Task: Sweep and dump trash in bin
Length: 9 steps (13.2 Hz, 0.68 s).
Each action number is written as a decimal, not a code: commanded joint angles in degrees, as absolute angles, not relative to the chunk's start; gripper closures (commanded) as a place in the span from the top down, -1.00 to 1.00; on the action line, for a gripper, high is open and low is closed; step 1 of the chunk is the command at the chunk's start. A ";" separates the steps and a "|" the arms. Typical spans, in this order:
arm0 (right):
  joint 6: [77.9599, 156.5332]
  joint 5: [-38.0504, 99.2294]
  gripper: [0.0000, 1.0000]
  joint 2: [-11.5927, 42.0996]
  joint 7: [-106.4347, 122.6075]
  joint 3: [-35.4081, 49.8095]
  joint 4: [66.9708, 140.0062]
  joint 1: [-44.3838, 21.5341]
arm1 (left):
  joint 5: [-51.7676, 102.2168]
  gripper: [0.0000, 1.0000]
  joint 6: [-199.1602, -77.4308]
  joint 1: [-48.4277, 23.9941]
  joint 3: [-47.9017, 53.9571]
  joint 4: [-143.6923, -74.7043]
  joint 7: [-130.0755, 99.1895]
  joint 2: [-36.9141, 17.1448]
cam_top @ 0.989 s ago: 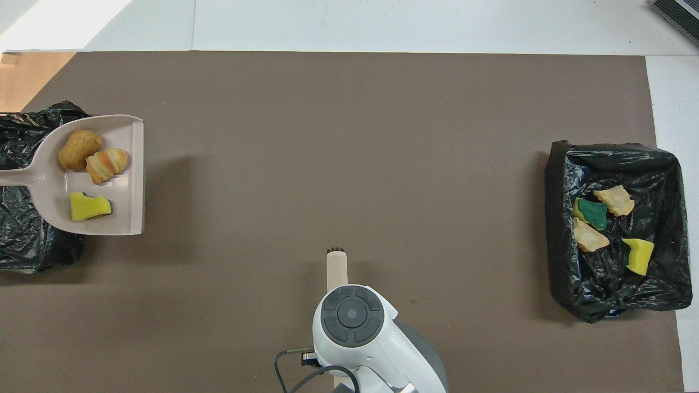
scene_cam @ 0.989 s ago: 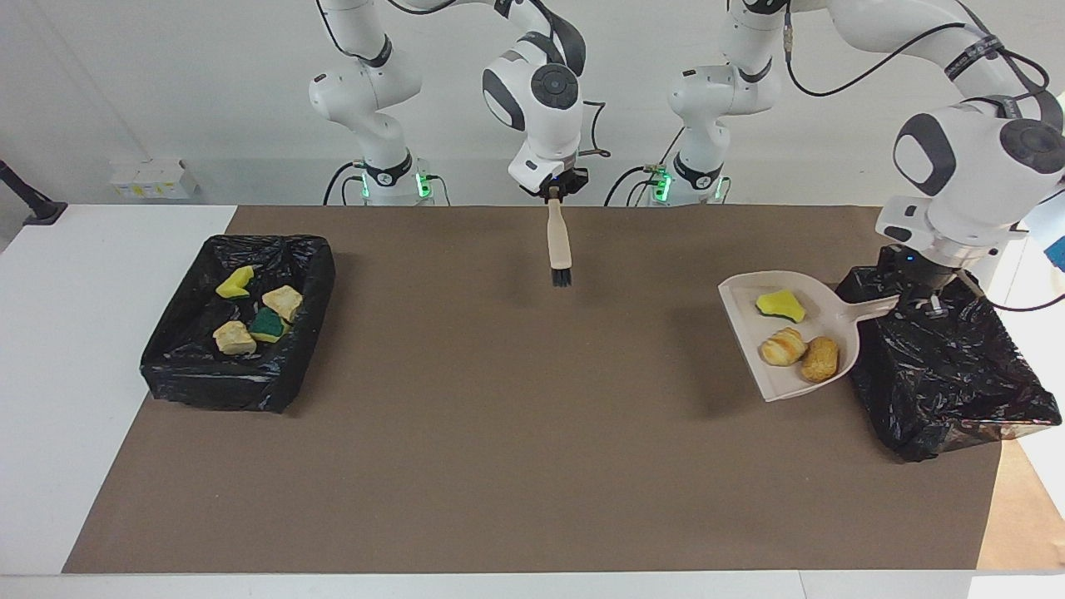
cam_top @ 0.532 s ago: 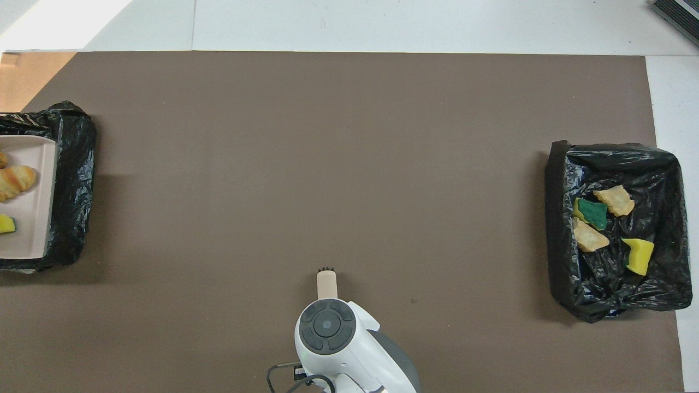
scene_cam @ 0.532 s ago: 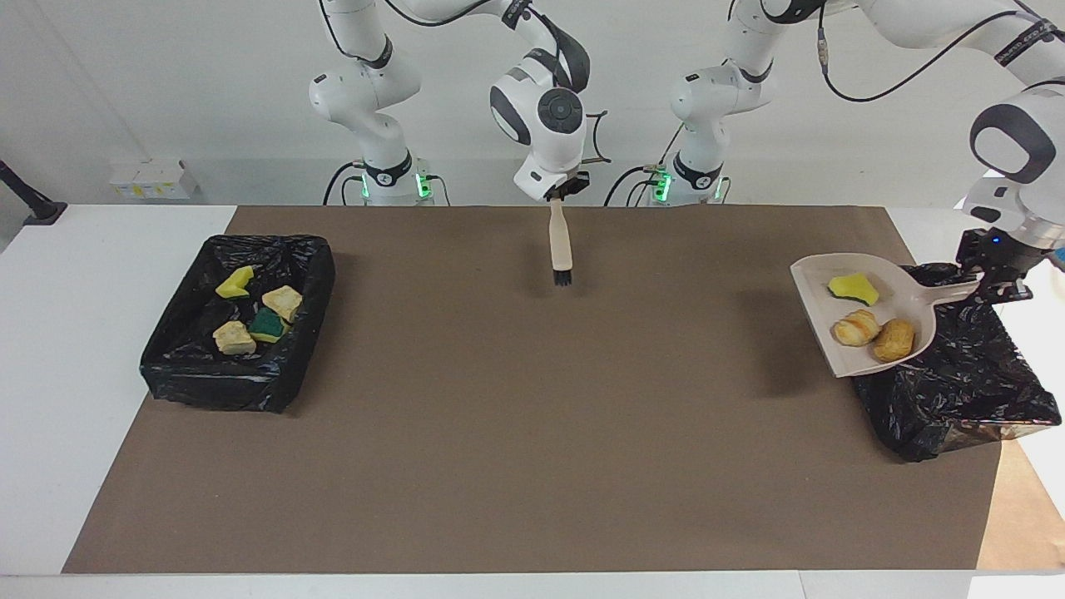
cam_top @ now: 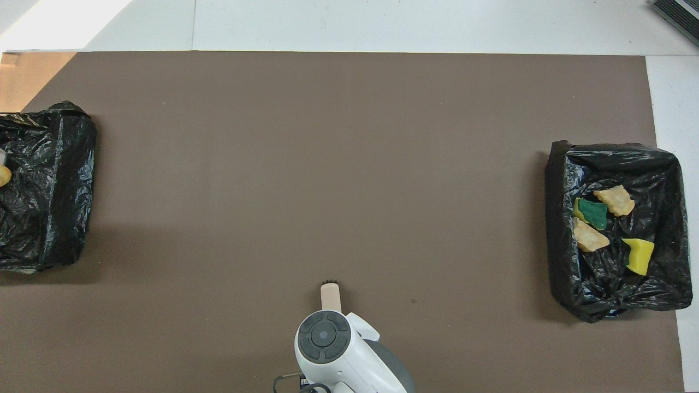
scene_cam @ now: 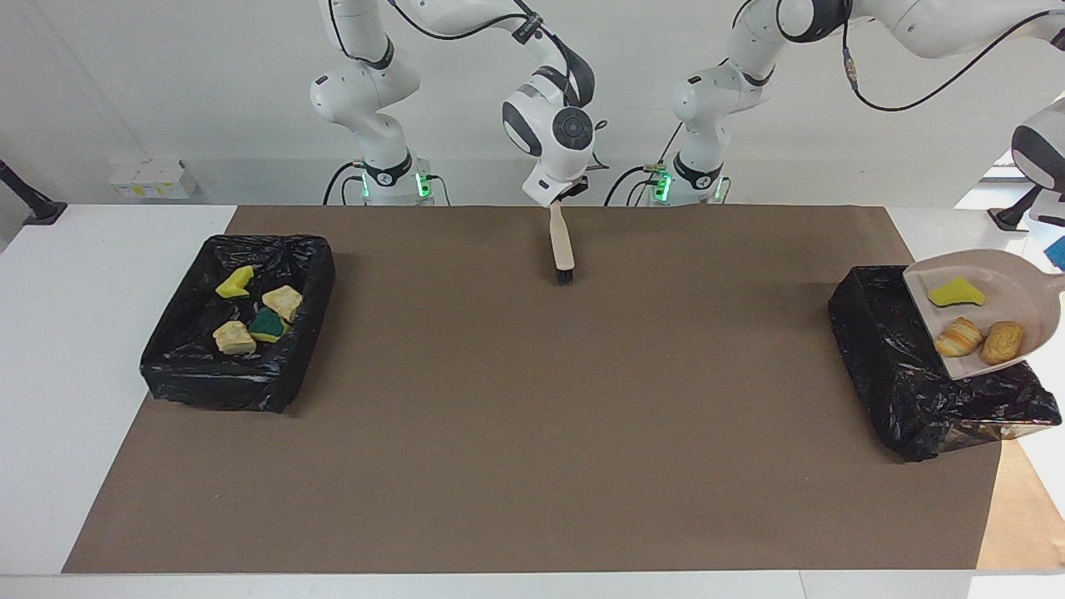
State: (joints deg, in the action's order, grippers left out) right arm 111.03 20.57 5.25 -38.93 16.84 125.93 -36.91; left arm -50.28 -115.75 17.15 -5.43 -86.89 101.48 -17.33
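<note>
Dumping looks about half done. R claw (scene_cam: 559, 198) hangs over the mat (scene_cam: 532, 433) at its robot-side edge, clamped on the brush (scene_cam: 562, 245), bristles down just below it, waiting. Well off to one side of that claw, at R arm's end, the first bin (scene_cam: 208, 383) holds four trash scraps (scene_cam: 254, 312). Well off to the other side, the dustpan (scene_cam: 1011, 287) rides tilted over the second bin (scene_cam: 882, 366) w/ three scraps (scene_cam: 973, 329) aboard, not yet tipped; none left on the mat. L claw is out of frame, closed, presumably on the pan's handle. Facing view shows pan + load; overhead catches only a scrap sliver at its edge.
</note>
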 commanded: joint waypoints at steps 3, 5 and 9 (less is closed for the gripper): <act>115.05 22.24 -1.00 4.13 -38.85 16.79 128.85 -36.56 | -64.38 -1.00 -113.22 13.11 -6.07 -95.08 90.64 -11.18; 115.14 22.41 -1.00 4.31 -39.02 16.79 128.85 -36.39 | -66.26 -1.00 -111.81 11.87 -6.15 -95.80 88.68 -9.41; 114.52 22.59 -0.87 5.80 -39.11 16.70 125.69 -34.81 | -68.21 -1.00 -110.31 11.43 -5.37 -95.27 89.91 -4.85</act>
